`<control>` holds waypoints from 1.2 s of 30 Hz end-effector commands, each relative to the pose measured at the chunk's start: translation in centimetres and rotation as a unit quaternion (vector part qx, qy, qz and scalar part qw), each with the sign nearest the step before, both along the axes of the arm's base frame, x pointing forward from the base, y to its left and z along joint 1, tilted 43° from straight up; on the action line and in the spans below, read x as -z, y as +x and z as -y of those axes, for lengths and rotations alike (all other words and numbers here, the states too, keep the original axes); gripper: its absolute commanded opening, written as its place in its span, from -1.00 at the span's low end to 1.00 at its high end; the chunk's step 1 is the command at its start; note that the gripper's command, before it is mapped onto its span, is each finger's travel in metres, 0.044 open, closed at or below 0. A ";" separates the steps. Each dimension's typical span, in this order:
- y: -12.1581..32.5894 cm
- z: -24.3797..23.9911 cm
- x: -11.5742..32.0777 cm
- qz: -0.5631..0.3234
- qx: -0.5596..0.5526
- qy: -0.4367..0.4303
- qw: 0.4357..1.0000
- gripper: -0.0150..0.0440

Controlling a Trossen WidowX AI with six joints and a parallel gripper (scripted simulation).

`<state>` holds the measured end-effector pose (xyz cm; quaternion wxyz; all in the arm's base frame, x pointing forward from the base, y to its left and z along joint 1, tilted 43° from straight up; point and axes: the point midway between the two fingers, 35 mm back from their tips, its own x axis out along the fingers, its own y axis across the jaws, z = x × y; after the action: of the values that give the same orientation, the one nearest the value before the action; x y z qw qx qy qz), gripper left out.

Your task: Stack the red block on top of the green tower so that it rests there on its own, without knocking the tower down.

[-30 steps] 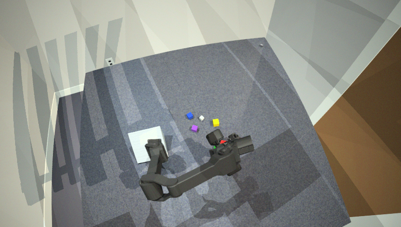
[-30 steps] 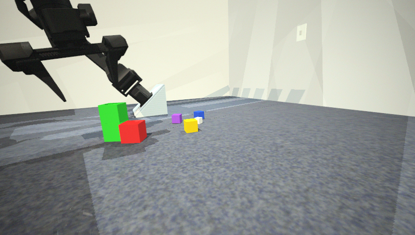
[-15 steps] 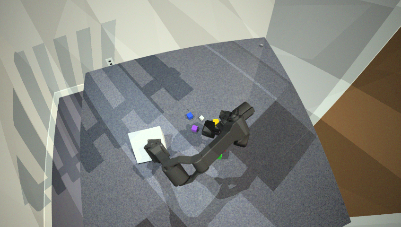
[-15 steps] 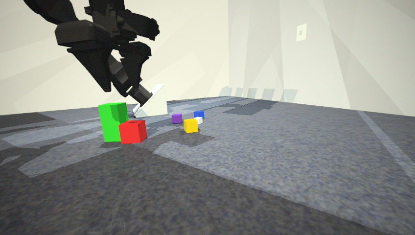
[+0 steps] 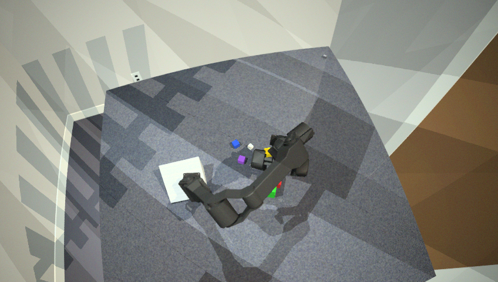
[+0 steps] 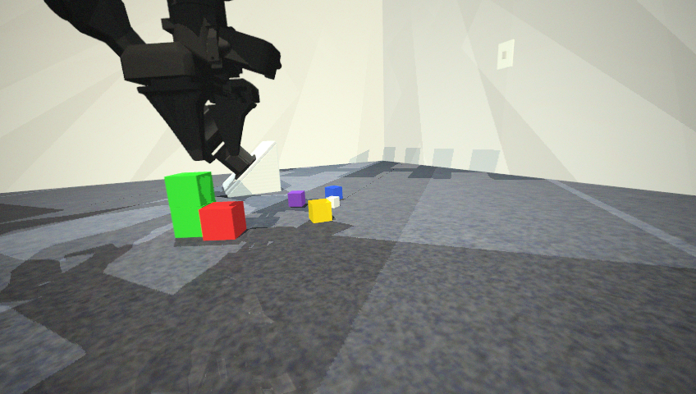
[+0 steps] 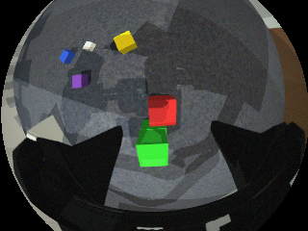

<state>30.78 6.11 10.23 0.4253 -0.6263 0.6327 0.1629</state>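
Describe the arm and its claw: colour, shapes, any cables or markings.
The arm is uniformly dark charcoal, built from blocky, angular links with rounded joint housings. The claw is the same near-black, its two fingers tapering to wedge-like points. No cables, labels or coloured markings show. It rises from a white square base plate.
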 end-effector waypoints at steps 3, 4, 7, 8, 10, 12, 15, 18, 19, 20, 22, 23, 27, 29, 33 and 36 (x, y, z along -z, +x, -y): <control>0.2 2.8 2.7 -0.006 0.003 -0.006 1.000 1.00; 0.3 3.0 2.9 -0.006 0.003 -0.006 1.000 1.00; 0.4 3.1 3.0 -0.005 0.003 -0.006 1.000 1.00; 0.4 3.1 3.0 -0.005 0.003 -0.006 1.000 1.00; 0.4 3.1 3.0 -0.005 0.003 -0.006 1.000 1.00; 0.4 3.1 3.1 -0.005 0.003 -0.006 1.000 1.00; 0.5 3.3 3.3 -0.005 0.003 -0.006 1.000 1.00; 0.6 3.7 3.7 -0.005 0.003 -0.006 1.000 1.00; 0.6 3.8 3.8 -0.005 0.003 -0.006 1.000 1.00; 0.6 3.9 3.9 -0.005 0.003 -0.006 1.000 1.00; 0.7 4.1 4.2 -0.005 0.002 -0.006 1.000 1.00; 0.7 4.2 4.3 -0.005 0.002 -0.006 1.000 1.00; 0.8 4.6 4.8 -0.005 0.002 -0.006 1.000 1.00; 0.9 4.9 5.0 -0.005 0.002 -0.006 1.000 1.00; 0.9 5.3 5.5 -0.005 0.003 -0.007 1.000 1.00; 1.0 5.6 5.8 -0.005 0.003 -0.007 1.000 1.00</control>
<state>31.87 1.13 4.95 0.4225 -0.6266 0.6348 0.1607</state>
